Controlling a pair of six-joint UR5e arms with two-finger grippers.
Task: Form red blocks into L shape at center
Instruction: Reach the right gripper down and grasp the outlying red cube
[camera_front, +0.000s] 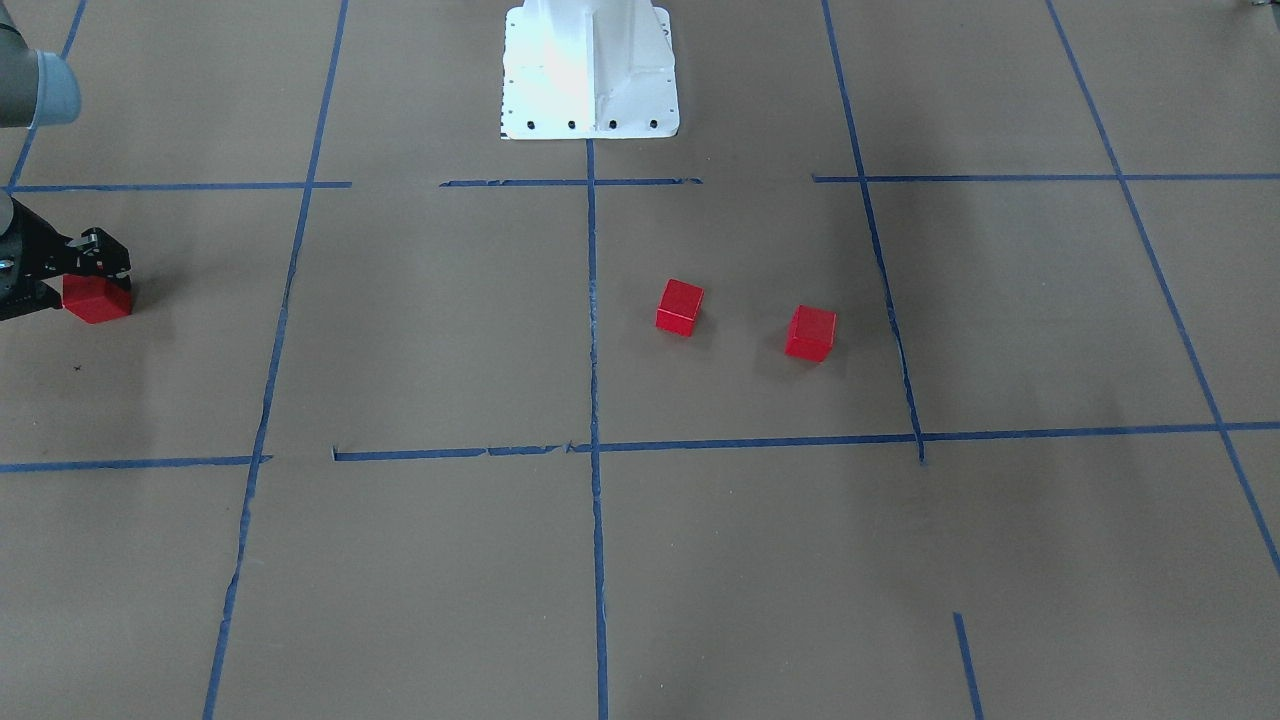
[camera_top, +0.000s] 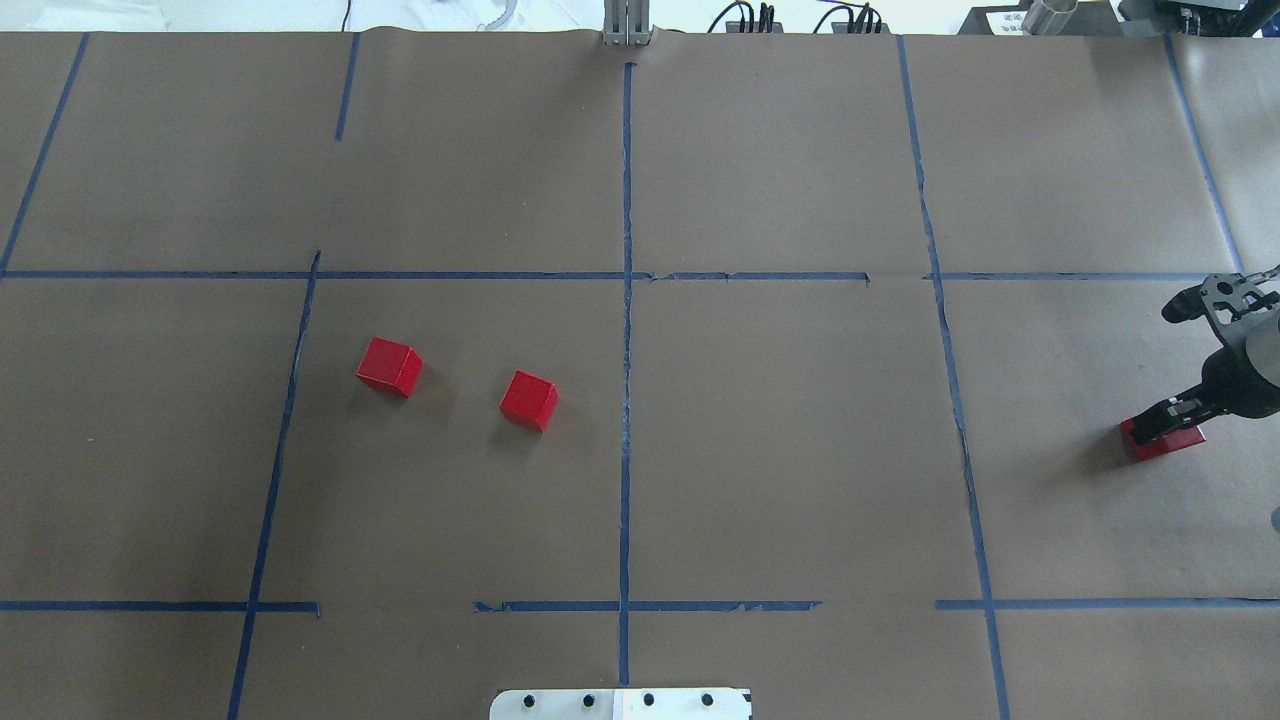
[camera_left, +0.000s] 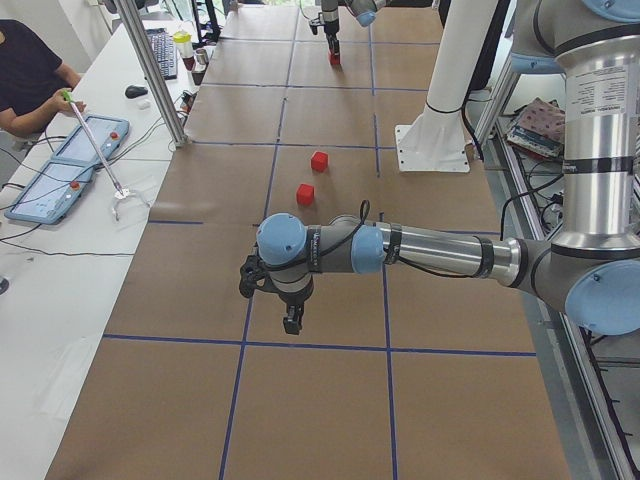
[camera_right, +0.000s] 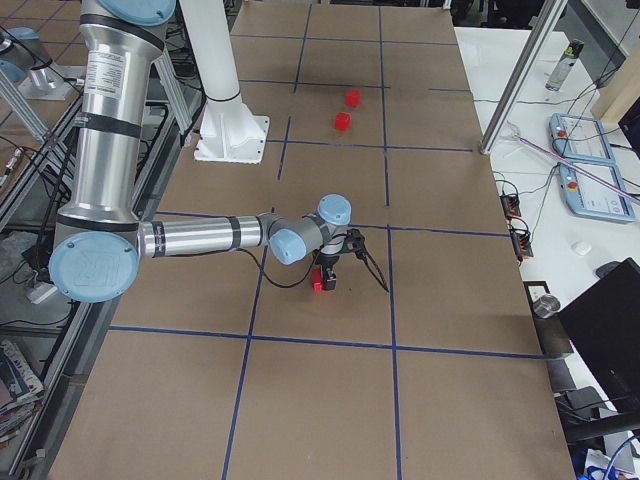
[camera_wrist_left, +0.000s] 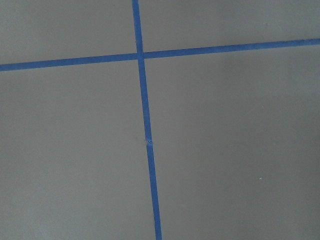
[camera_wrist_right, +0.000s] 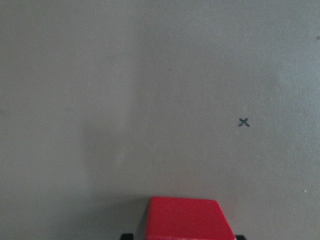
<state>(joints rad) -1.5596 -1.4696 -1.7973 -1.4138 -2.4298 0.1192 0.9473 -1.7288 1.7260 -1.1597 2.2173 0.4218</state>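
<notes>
Two red blocks (camera_top: 390, 366) (camera_top: 528, 400) lie apart on the brown paper, left of the center's (camera_top: 625, 440) vertical blue tape line; they also show in the front view (camera_front: 810, 333) (camera_front: 680, 307). The third red block (camera_top: 1163, 438) sits at the far right edge of the paper. My right gripper (camera_top: 1165, 422) is closing on it, low at the paper; the right wrist view shows the block (camera_wrist_right: 185, 217) between the fingertips. My left gripper (camera_left: 290, 322) shows only in the left side view, hanging over bare paper, and I cannot tell whether it is open or shut.
The robot's white base plate (camera_front: 590, 70) stands at the robot's side of the center. Blue tape lines cross the paper. A small pen cross (camera_wrist_right: 243, 122) marks the paper ahead of the third block. An operator (camera_left: 30, 80) sits at a side table.
</notes>
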